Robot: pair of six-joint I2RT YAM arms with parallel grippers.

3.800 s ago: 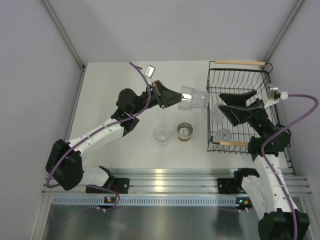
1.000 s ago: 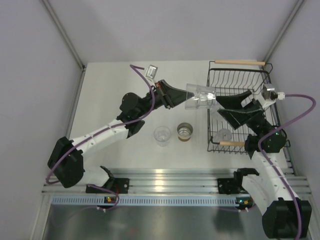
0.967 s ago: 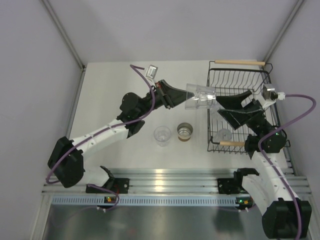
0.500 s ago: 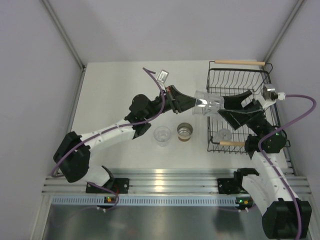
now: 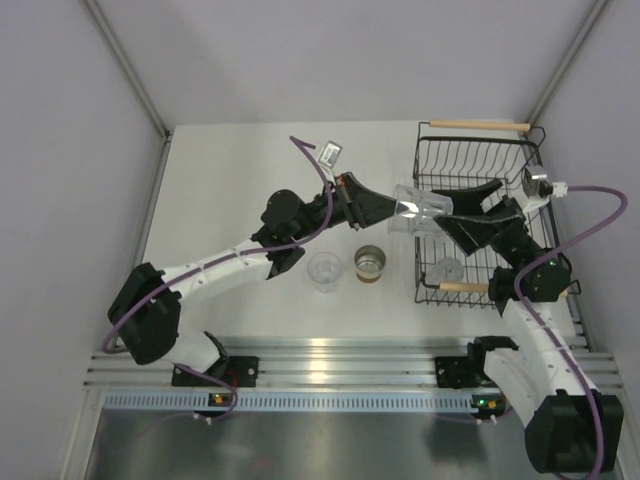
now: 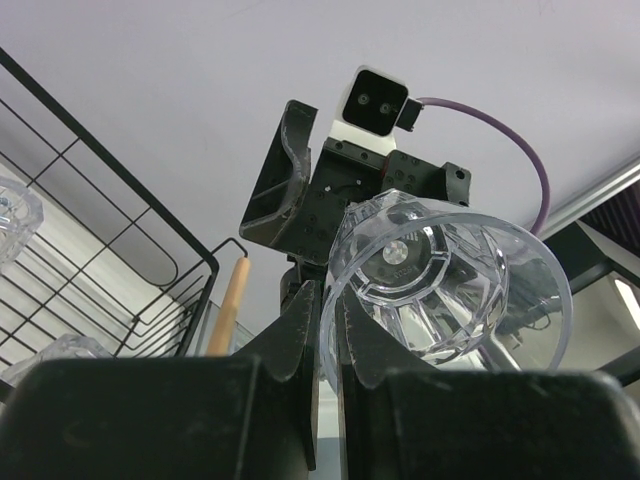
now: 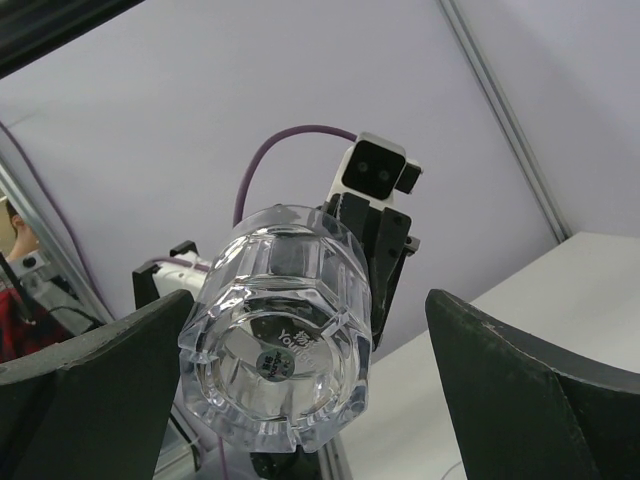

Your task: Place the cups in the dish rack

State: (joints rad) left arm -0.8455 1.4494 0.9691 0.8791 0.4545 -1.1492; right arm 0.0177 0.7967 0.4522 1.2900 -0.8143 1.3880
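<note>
While the left gripper [image 5: 392, 207] pinches the rim of a clear cup [image 5: 422, 210], the cup hangs on its side over the rack's [image 5: 417, 170] left edge; its base points across the rack at the right gripper [image 5: 447, 207], whose jaws stand wide and face that end; so the right gripper looks best placed to take it. The right wrist view shows the base lined up between its jaws; the left wrist view shows the pinch on the rim.

left end effector [image 6: 328, 322]: pinching clear tumbler [image 6: 445, 280] rim | dish rack [image 6: 229, 305]: right, below
</note>
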